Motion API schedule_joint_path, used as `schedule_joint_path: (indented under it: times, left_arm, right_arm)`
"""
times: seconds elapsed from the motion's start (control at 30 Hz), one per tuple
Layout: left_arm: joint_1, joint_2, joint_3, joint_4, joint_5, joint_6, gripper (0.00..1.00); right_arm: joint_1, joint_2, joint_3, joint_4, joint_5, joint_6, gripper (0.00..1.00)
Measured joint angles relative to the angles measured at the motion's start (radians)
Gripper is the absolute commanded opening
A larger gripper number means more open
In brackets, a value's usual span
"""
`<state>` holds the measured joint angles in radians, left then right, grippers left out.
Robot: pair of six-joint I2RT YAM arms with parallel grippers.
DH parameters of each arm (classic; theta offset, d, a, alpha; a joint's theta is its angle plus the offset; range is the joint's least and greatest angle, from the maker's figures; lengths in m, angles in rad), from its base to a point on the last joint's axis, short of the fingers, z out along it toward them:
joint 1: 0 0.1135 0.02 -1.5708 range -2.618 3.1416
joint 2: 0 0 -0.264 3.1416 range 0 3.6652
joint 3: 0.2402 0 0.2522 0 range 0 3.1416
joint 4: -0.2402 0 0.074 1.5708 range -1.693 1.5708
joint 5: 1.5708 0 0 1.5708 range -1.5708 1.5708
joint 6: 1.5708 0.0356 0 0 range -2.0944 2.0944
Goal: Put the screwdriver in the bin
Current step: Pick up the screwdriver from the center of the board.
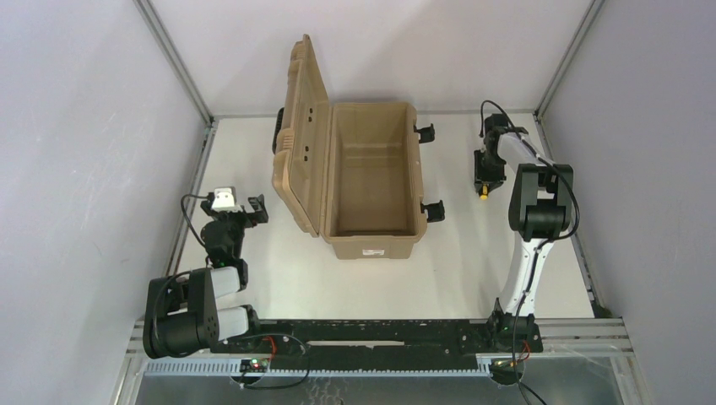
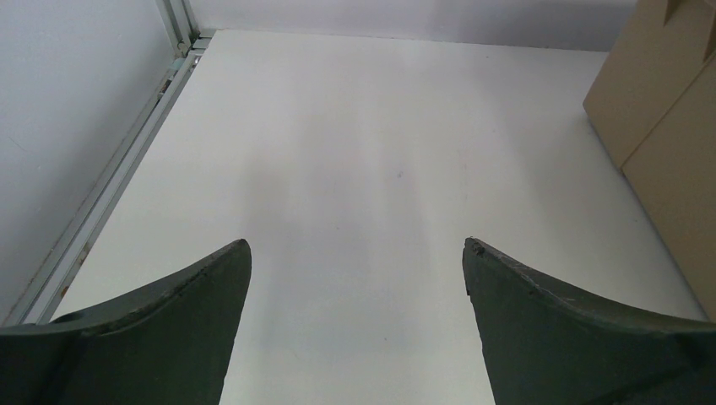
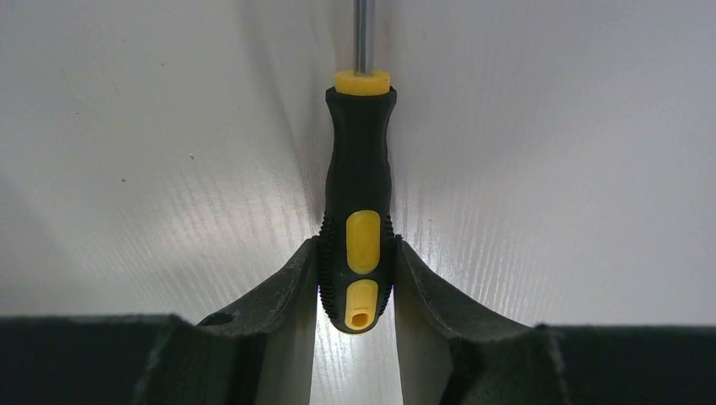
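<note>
Lying on the white tabletop right of the open tan plastic bin, the small yellow-and-black-handled screwdriver is gripped by the closed right pincer, so a lift over the rim is called for next.

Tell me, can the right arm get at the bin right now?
Probably yes: the bin has its lid swung open away from that arm, and only bare table lies between it and the right end effector, which grips the screwdriver.

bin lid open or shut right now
Open. In the top view the bin has its lid swung up along its left side, and its bare inside shows from above.
</note>
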<state>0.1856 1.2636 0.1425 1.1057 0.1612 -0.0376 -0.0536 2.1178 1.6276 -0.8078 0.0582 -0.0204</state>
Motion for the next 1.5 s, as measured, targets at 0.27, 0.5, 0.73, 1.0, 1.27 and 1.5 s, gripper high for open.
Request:
schedule_joint_path:
  times: [0.27, 0.5, 0.73, 1.0, 1.27, 1.5]
  left_arm:
    - [0.000, 0.000, 0.000, 0.000, 0.000, 0.000, 1.00]
    - [0.000, 0.000, 0.000, 0.000, 0.000, 0.000, 1.00]
    - [0.000, 0.000, 0.000, 0.000, 0.000, 0.000, 1.00]
    - [0.000, 0.000, 0.000, 0.000, 0.000, 0.000, 1.00]
    - [0.000, 0.000, 0.000, 0.000, 0.000, 0.000, 1.00]
    - [0.000, 0.000, 0.000, 0.000, 0.000, 0.000, 1.00]
  right_arm:
    - [-0.002, 0.000, 0.091, -0.045, 0.008, 0.000, 0.00]
    - [-0.004, 0.000, 0.184, -0.100, 0.019, 0.000, 0.00]
    - [-0.004, 0.000, 0.340, -0.182, 0.028, 0.002, 0.00]
    - [-0.003, -0.014, 0.539, -0.267, 0.041, 0.023, 0.00]
    - [0.022, -0.083, 0.639, -0.338, 0.056, 0.058, 0.00]
    - [0.097, -0.156, 0.733, -0.365, 0.093, 0.096, 0.00]
